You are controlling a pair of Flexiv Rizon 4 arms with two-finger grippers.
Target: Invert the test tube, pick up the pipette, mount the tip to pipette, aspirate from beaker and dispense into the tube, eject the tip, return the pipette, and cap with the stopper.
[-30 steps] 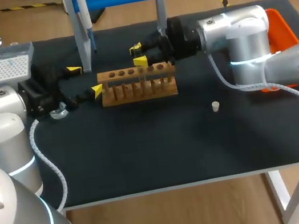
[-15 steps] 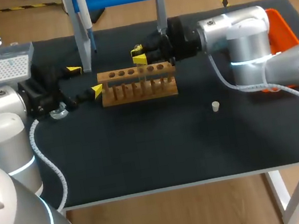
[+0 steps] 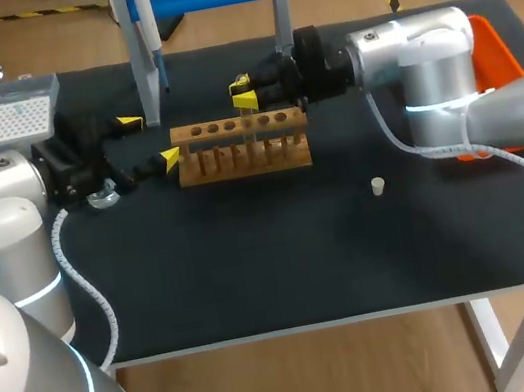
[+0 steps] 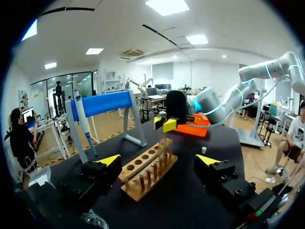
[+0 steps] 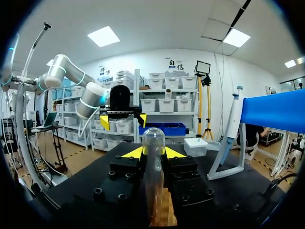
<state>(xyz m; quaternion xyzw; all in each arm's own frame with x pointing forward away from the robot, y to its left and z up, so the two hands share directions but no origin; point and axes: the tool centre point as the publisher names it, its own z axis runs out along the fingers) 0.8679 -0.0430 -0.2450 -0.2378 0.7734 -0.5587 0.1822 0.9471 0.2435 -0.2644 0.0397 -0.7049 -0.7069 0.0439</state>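
Right arm lies level behind the wooden test-tube rack, right gripper pinching the clear glass test tube over it. Left gripper sits with fingers spread wide at the rack's left end. Small white stopper lies well apart.

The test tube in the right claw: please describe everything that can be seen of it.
The test tube is a clear, slim tube, glass or plastic by its look, and seems empty. It stands upright, rounded closed end up. The right claw is shut on it, a yellow-tipped finger on each side. It is over the wooden rack; whether its lower end is clear of the rack, I cannot tell.
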